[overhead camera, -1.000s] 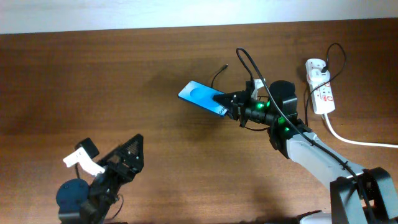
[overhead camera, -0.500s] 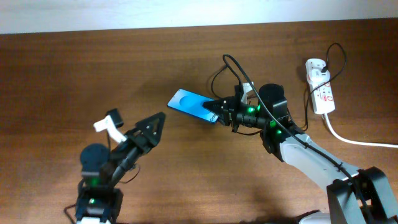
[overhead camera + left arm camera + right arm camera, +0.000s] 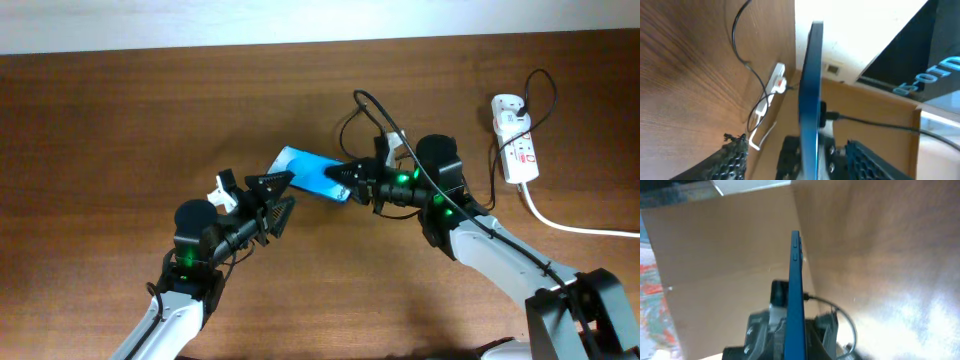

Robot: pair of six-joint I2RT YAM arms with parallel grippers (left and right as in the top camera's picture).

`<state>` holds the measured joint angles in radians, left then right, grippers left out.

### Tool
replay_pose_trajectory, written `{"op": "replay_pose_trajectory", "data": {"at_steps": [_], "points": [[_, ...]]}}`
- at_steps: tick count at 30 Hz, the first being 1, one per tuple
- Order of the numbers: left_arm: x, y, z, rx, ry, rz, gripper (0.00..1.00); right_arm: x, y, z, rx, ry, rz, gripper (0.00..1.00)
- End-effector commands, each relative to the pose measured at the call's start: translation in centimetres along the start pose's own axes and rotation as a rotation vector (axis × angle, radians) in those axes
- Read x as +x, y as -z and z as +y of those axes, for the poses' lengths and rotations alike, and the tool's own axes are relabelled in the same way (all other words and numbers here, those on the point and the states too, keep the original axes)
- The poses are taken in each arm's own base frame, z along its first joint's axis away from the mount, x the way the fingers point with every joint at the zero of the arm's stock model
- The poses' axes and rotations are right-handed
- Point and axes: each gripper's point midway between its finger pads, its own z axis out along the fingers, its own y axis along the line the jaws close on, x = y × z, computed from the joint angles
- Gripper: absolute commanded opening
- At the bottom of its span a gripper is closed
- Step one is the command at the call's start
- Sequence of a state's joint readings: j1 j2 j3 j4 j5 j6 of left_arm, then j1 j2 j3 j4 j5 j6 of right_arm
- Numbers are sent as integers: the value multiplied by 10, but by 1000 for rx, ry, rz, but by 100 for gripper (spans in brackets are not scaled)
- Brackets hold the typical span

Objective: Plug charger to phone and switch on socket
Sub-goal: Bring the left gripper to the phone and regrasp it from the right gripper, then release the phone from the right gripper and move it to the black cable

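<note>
You have one phone [image 3: 305,168], one socket [image 3: 518,142], one charger [image 3: 548,90] and two grippers in front of you. The phone is near the middle of the table [image 3: 120,110], lifted off the wood and tilted, blue screen facing up in the overhead view. The right gripper [image 3: 346,180] is clamped on the phone's right end; in the right wrist view the phone stands edge-on between its two fingers, which are closed tight against both faces. The left gripper [image 3: 288,190] sits at the phone's other end with its jaws spread wide. In the left wrist view the two textured fingers [image 3: 732,159] stand well apart with the phone's thin edge running up between them, and neither pad is visibly pressing on it. In the overhead view the upper finger overlaps the phone's near edge, so you cannot tell contact from there. The socket lies flat at the table's right side, well apart from the phone, red markings up. The charger's white plug sits at its far end, and the thin black cable loops out beside it. One thicker white cable [image 3: 565,224] leaves the socket's near end and runs off to the right.
</note>
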<state>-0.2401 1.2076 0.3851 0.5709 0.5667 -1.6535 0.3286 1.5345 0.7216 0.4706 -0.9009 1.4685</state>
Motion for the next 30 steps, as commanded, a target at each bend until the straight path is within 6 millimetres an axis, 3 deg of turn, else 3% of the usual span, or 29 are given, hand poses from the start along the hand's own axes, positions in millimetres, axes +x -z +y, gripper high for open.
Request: {"op": "replay_pose_trajectory", "data": {"at_steps": [1,3,11,12,16,18,19,21,23,25,30], "points": [[-9,-1,-15,57,28,-52,58,42,-13,15,-18,-33,148,4],[-9,0,-25,95,6,-54,53,58,-27,13,2,-72,160,4],[-8,0,-26,99,3,-50,4,37,-34,11,7,-92,6,4],[-8,0,-26,99,3,-49,0,37,-34,11,7,-92,6,4],[-8,0,-26,98,3,-49,0,33,-33,-2,52,-131,-20,6],[-8,-1,-19,72,4,-50,0,34,-32,-13,96,-169,-21,32],[-10,-1,-7,25,-4,-56,0,33,-32,-17,111,-157,-26,56],[-12,1,31,-122,53,-67,0,19,-30,-24,148,142,-91,74],[-13,5,49,-194,10,-67,0,-1,-26,-31,227,487,-172,99],[-14,8,55,-217,2,-53,0,-23,-15,-46,350,625,-264,99],[-7,18,65,-248,11,46,0,-75,31,-72,571,615,-443,98]]}}
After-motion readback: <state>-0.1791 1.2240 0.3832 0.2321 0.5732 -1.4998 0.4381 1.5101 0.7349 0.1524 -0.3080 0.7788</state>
